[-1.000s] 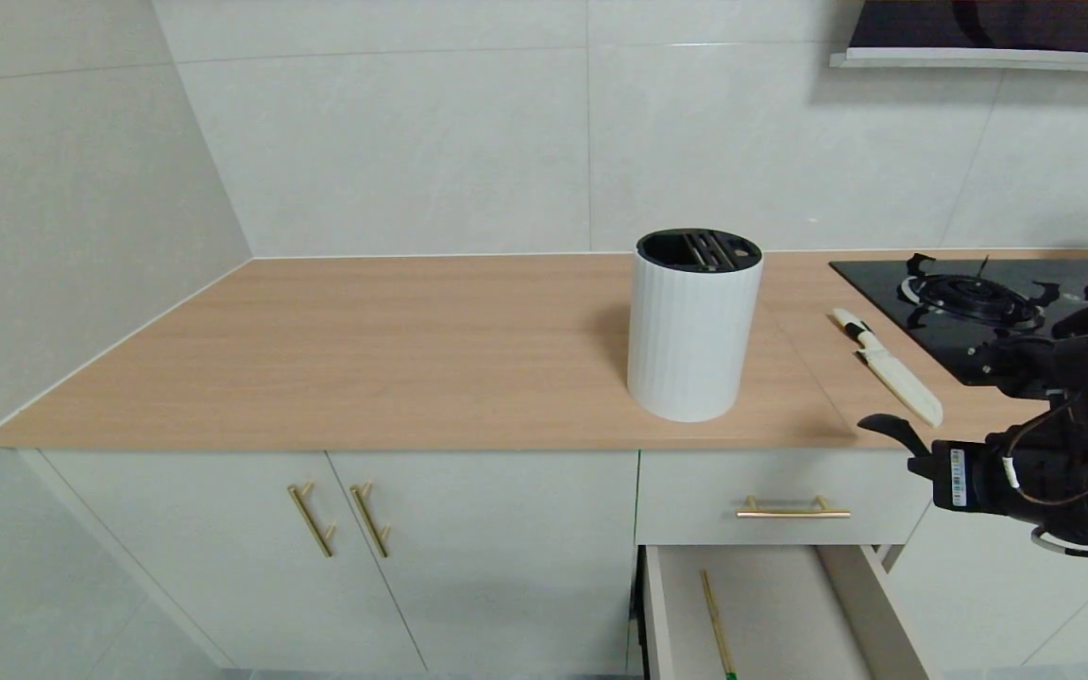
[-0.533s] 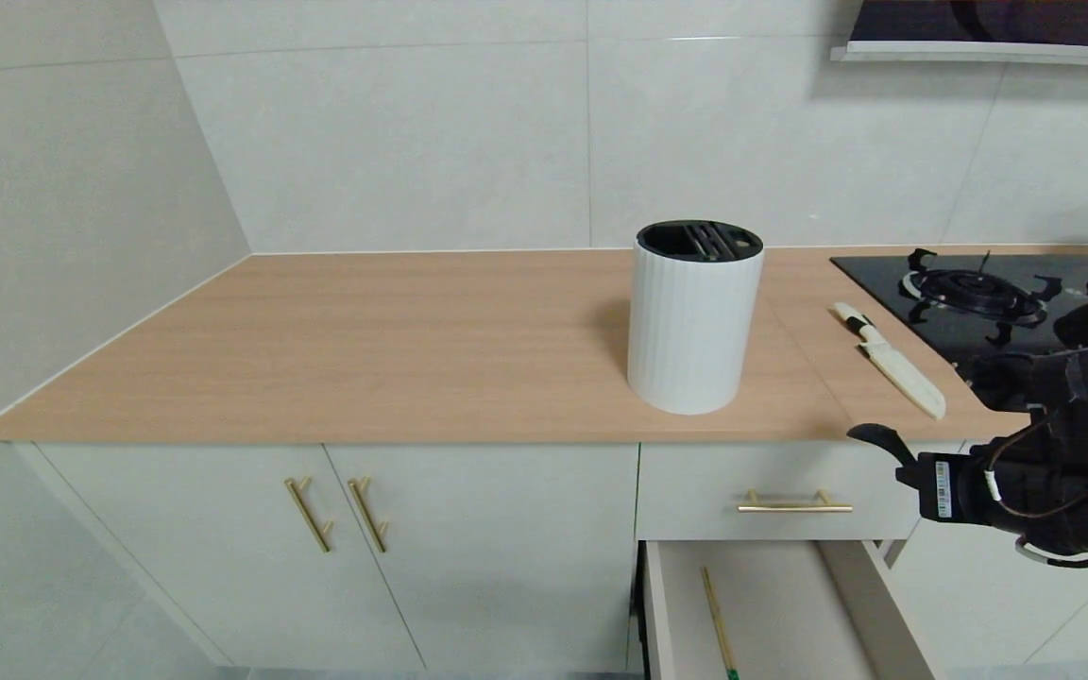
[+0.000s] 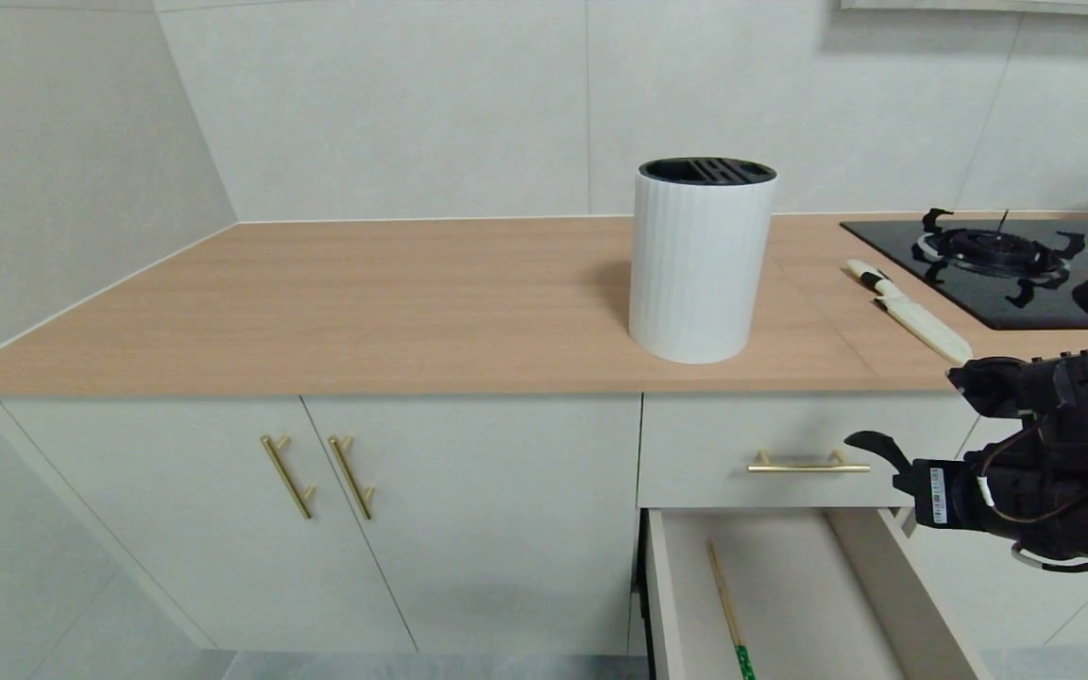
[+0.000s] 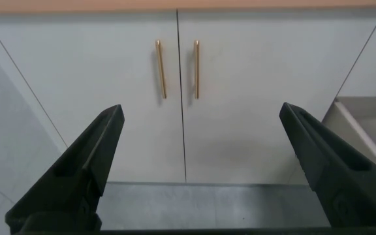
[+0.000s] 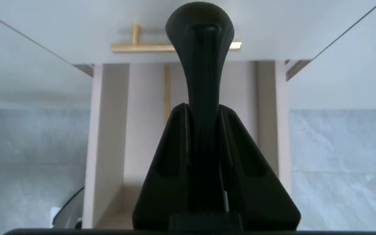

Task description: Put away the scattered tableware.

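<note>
Our left gripper [image 4: 201,111] is spread wide, facing the cupboard doors [image 4: 240,98]. A white holder [image 3: 701,264] stands on the worktop [image 3: 365,312]. Below, in the open drawer [image 3: 884,576], a chopstick [image 3: 726,604] lies front to back, its near end cut off. Right of the holder the knife [image 3: 908,312] lies slanting toward the front edge; its blade end is in front. Our right gripper [image 3: 870,444], closed on a black object, hangs above the drawer.
</note>
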{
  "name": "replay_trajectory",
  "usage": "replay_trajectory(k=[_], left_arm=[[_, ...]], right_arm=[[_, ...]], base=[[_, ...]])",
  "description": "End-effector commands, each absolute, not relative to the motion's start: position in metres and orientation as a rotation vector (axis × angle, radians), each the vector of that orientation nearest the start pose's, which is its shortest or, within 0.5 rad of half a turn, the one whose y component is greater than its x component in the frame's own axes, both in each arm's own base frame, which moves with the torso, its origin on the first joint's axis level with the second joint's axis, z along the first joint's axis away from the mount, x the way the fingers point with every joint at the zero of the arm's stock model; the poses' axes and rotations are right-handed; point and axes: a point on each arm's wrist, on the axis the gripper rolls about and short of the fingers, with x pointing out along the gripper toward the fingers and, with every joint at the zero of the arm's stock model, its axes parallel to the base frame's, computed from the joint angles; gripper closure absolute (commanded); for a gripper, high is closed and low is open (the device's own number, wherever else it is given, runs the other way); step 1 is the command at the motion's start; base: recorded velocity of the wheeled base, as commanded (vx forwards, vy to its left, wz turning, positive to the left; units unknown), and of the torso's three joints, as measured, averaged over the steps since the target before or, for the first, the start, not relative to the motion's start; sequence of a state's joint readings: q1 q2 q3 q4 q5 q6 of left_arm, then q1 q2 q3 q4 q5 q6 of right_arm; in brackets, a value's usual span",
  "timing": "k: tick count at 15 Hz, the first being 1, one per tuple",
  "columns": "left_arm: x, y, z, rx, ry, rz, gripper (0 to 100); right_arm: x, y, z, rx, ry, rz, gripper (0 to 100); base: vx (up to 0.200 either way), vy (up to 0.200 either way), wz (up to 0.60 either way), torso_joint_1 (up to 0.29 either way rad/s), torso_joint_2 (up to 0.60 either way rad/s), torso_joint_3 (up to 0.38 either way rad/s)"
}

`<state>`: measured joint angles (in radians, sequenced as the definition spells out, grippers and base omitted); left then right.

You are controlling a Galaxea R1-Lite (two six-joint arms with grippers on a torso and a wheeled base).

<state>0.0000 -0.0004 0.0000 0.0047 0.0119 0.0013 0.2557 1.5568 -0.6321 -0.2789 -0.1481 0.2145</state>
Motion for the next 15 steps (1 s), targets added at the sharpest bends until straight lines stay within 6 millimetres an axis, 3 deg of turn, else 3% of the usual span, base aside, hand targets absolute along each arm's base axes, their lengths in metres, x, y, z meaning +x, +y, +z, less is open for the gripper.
replay_trajectory(k=[1, 12, 15], left_arm=[[-0.023, 0.000, 0.075, 0.002, 0.005, 0.011, 0], [-0.023, 0.000, 0.075, 0.002, 0.005, 0.012, 0], [-0.023, 0.000, 0.075, 0.002, 0.005, 0.011, 0]], right_arm=[[0.237, 0.059, 0.141, 0.075, 0.652, 0.035, 100], [0.240, 0.065, 0.129, 0.064, 0.665, 0.054, 100], [0.239, 0.068, 0.127, 0.058, 0.672, 0.064, 100]], base=[[0.000, 0.000, 0.00, -0.183, 0.48, 0.300], [0.000, 0.000, 0.00, -0.145, 0.45, 0.311], [0.000, 0.000, 0.00, -0.038, 0.21, 0.147]])
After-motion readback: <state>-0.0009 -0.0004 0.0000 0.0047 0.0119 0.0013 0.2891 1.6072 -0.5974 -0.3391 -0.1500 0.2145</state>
